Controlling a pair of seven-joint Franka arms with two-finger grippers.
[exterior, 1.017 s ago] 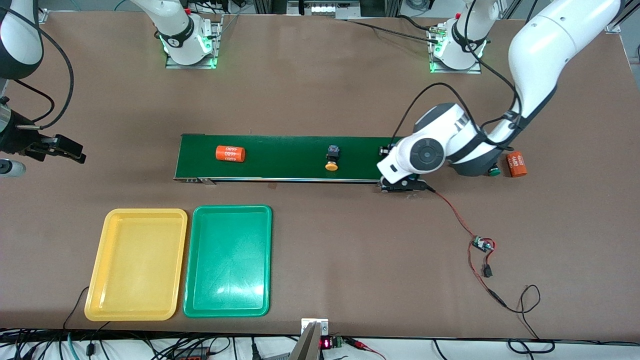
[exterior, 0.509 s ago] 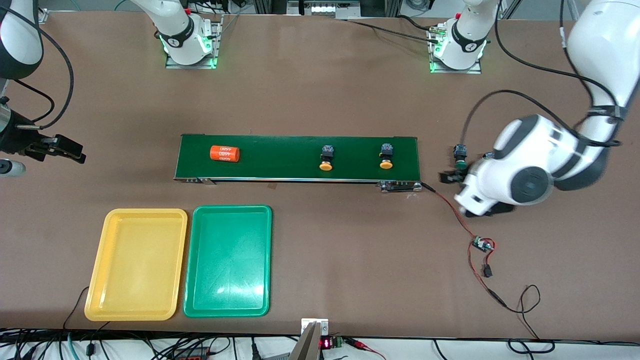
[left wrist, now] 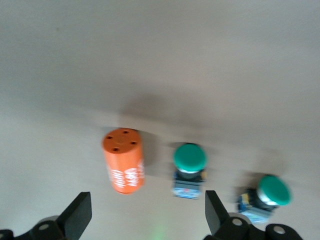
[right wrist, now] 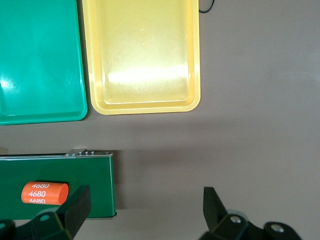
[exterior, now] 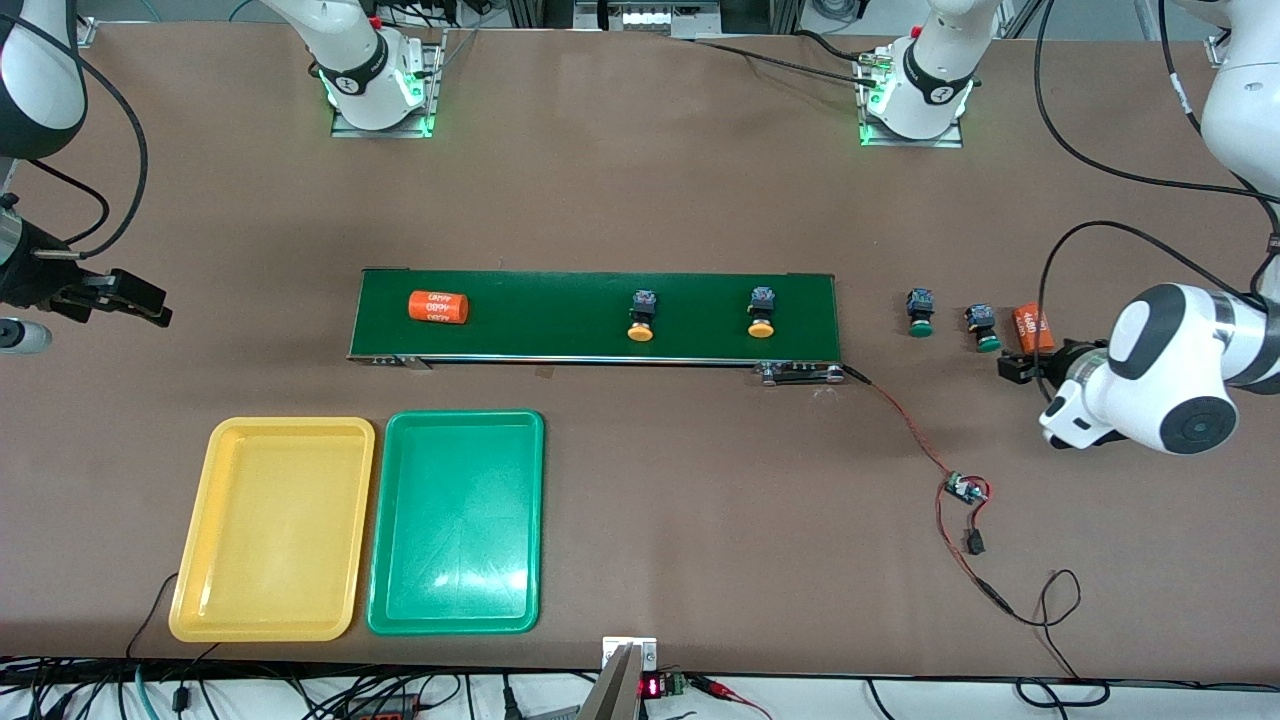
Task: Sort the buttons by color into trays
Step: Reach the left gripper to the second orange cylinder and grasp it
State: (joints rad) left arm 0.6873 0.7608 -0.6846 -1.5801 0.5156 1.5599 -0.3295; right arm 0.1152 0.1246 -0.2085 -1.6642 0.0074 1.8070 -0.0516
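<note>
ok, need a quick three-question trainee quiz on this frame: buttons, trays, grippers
1. How many yellow-capped push-buttons sit on the dark green conveyor belt?
2. True or false: the shallow green plastic tray already holds a button.
3. The left gripper is by which things? A) the two green-capped push-buttons and the orange cylinder on the table; B) the shallow yellow plastic tray; C) the orange cylinder on the belt.

Key: 1) two; 2) false; 3) A. The right gripper waits with open jaws at the right arm's end.
</note>
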